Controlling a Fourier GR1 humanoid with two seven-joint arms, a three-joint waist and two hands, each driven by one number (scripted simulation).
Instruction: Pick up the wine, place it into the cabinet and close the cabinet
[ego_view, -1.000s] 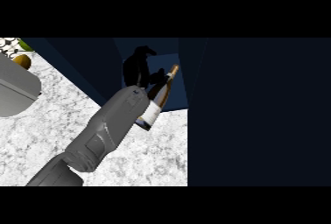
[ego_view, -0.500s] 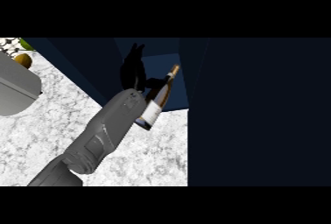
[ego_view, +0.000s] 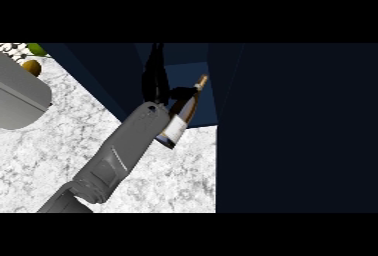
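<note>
at the far left, toward ten o'clock, a grey appliance (ego_view: 18, 102) sits on the marble table (ego_view: 170, 175) with green and yellow fruit (ego_view: 32, 60) just behind it. from seven o'clock a grey forearm (ego_view: 118, 155) rises to the black hand (ego_view: 159, 82), whose fingers stretch out straight beside the wine bottle (ego_view: 181, 114). the bottle lies tilted just right of the hand, gold-capped neck toward one o'clock inside the dark blue cabinet (ego_view: 199, 70), its white label unreadable. the cabinet door (ego_view: 295, 130) fills the right.

You see the wine (ego_view: 181, 114), dark bottle with white label and gold top, tilted neck-first into the open cabinet (ego_view: 193, 70).
</note>
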